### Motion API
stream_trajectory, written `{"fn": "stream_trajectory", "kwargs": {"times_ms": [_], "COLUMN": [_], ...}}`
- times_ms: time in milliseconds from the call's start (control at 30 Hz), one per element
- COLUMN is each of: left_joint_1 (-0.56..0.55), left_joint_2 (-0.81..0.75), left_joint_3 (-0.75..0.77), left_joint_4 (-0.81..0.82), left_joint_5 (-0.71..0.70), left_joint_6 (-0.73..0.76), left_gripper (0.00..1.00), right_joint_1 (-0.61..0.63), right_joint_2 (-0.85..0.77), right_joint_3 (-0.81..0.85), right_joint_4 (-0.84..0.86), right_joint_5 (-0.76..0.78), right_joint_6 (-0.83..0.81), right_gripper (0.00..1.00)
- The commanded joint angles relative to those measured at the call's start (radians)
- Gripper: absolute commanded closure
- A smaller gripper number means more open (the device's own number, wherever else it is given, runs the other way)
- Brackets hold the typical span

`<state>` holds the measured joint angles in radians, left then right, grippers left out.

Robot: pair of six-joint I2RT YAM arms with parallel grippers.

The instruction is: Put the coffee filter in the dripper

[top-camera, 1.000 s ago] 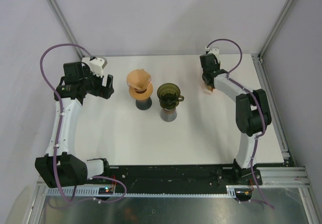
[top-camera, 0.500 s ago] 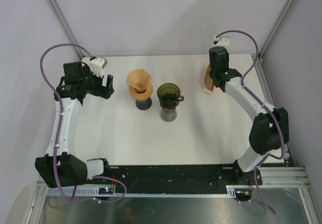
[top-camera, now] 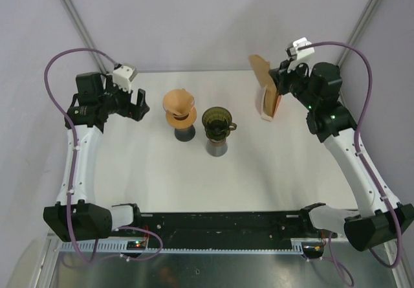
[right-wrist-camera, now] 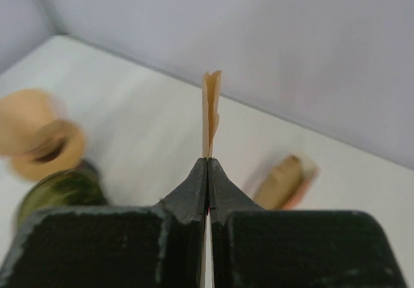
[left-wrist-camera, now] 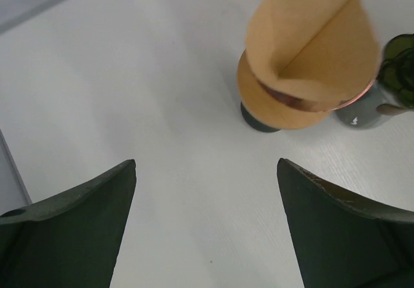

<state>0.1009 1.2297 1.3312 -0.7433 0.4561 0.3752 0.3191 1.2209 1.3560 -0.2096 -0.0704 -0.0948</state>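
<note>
White desk (top-camera: pixel 259 178) fills the top view, both arms reaching in from 6 o'clock. Right tool (top-camera: pixel 282 81) is up at 1 o'clock, off the desk, jaws pinched tight on the coffee filter (top-camera: pixel 260 71). The right wrist view shows the tool (right-wrist-camera: pixel 207 162) with no gap between its tips, the brown filter (right-wrist-camera: pixel 211 110) clamped by its lower edge.

Left tool (top-camera: pixel 138 105) sits at 10 o'clock, jaws spread wide, nothing between them. Its wrist view confirms it: the tool (left-wrist-camera: pixel 206 165) has only bare desk between its dark fingers (left-wrist-camera: pixel 84 204).

Orange dripper (top-camera: pixel 179 102) stands mid-desk with a filter already seated in it. The green dripper (top-camera: pixel 217 118) is just beside it at 4 o'clock, bowl open. In the left wrist view the green one is cut off by the right edge.

Filter holder (top-camera: pixel 269 103) lies near the held filter, at its 5 o'clock. In the right wrist view it and both drippers are blurred.

The held filter is folded flat and seen edge-on from the wrist, its long axis pointing to 12 o'clock. From above it sticks out from the tool toward 10 o'clock, well apart from the green dripper.
</note>
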Motion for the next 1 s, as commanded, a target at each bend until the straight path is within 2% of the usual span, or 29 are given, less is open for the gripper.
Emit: {"fn": "stream_trajectory", "kwargs": {"times_ms": [0,100,200,267,367,500,733,967], "left_joint_1": [-0.06,-0.163,-0.244,-0.282,-0.341,-0.447,-0.624,-0.722], "left_joint_2": [-0.041,-0.046,-0.049,-0.049,-0.047,-0.047,-0.055,-0.044], "left_joint_3": [0.092,0.128,0.194,0.254,0.336,0.391,0.401,0.38], "left_joint_4": [-0.002,-0.03,-0.079,-0.115,-0.168,-0.219,-0.285,-0.314], "left_joint_5": [0.12,0.129,0.184,0.275,0.376,0.408,0.387,0.291], "left_joint_6": [0.029,0.055,0.074,0.079,0.071,0.047,0.027,0.064], "left_gripper": [0.05,0.05,0.05,0.05,0.07,0.14,0.18,0.22], "right_joint_1": [0.0,0.011,0.043,0.078,0.139,0.201,0.25,0.27], "right_joint_2": [-0.052,-0.069,-0.078,-0.09,-0.115,-0.126,-0.121,-0.111], "right_joint_3": [-0.003,-0.003,-0.003,-0.003,-0.003,-0.003,-0.003,-0.003], "right_joint_4": [-0.037,-0.065,-0.123,-0.181,-0.245,-0.275,-0.324,-0.315], "right_joint_5": [-0.524,-0.768,-0.919,-0.977,-1.006,-1.024,-1.067,-1.041], "right_joint_6": [-0.097,-0.15,-0.238,-0.328,-0.438,-0.499,-0.568,-0.556], "right_gripper": [1.0,1.0,1.0,1.0,1.0,1.0,1.0,1.0]}}
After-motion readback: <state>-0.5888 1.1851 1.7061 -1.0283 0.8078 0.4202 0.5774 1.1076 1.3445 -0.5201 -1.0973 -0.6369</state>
